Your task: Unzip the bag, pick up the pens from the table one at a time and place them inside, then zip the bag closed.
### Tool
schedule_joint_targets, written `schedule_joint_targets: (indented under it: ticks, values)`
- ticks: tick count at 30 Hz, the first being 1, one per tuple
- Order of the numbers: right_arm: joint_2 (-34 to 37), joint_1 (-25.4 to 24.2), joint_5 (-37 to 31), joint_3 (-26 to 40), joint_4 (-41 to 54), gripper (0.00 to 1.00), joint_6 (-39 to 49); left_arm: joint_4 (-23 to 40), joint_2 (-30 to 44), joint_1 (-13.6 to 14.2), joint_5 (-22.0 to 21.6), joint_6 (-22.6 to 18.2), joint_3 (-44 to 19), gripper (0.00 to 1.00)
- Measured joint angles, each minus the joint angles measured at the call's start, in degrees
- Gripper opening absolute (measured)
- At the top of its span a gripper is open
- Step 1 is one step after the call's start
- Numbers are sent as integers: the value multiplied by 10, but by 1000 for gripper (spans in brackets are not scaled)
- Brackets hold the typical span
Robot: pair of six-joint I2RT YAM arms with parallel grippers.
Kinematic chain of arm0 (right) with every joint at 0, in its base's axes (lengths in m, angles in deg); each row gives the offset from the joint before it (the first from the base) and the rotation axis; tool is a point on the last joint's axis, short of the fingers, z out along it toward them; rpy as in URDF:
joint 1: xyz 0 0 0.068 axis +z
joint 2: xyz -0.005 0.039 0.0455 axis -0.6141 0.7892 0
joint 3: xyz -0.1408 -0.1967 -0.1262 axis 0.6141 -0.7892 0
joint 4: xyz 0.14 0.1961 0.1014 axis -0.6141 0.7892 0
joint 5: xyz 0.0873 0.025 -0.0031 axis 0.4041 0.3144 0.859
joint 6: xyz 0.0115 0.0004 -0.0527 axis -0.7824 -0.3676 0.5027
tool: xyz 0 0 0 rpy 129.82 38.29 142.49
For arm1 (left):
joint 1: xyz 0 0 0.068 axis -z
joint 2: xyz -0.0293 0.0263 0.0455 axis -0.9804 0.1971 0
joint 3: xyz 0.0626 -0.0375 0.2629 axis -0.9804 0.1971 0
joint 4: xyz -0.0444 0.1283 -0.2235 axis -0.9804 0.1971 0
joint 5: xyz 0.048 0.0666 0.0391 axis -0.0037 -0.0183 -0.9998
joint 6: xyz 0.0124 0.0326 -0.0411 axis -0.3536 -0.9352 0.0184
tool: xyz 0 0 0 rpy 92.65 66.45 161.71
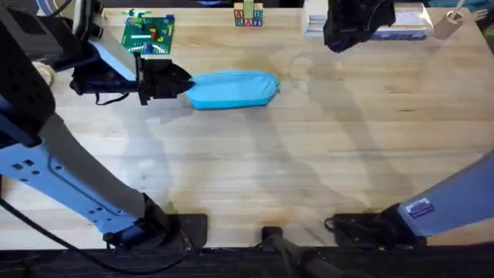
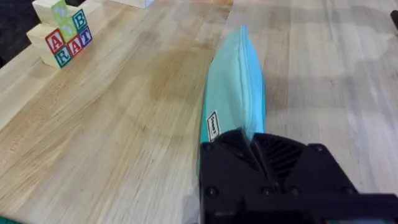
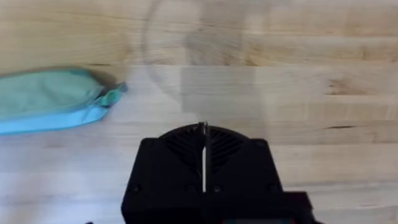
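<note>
The light blue bag (image 1: 231,89) lies lengthwise on the table (image 1: 324,154) at the back left, looking closed along its top. My left gripper (image 1: 184,82) is at its left end, shut on that end of the bag (image 2: 233,87); in the left wrist view the left gripper (image 2: 250,142) pinches the fabric. My right gripper (image 1: 340,40) hangs above the table's back right, away from the bag. In the right wrist view the right gripper (image 3: 204,129) is shut with nothing in it, and the bag's (image 3: 50,99) other end lies off to one side. The pens are out of view.
A green baseplate with small bricks (image 1: 148,35) sits behind the left gripper. Alphabet blocks (image 1: 248,15) stand at the back centre, also seen as blocks (image 2: 62,34) beside the bag. Stacked books (image 1: 405,23) lie at the back right.
</note>
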Motion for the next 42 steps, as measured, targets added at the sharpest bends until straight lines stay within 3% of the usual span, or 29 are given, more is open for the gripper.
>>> schedule_joint_targets:
  ticks: [4, 13, 21, 23, 28, 29, 42]
  values:
    - [-52, 42, 0, 0, 11, 32, 4, 0, 0, 0, 0, 0, 0, 41]
    - [-127, 53, 38, -5, 29, 34, 4, 0, 0, 0, 0, 0, 0, 41]
    - [-209, 53, 80, -145, -41, 55, 0, 0, 0, 0, 0, 0, 0, 41]
    - [-231, 53, 95, -184, -59, 191, -4, 0, 0, 0, 0, 0, 0, 41]
    - [-285, 53, 121, -236, -66, 907, -5, 0, 0, 0, 0, 0, 0, 41]
    - [-294, 54, 123, -239, -66, 969, -5, 0, 0, 0, 0, 0, 0, 41]
    - [-341, 113, 136, -240, -65, 996, -5, 0, 0, 0, 0, 0, 0, 41]
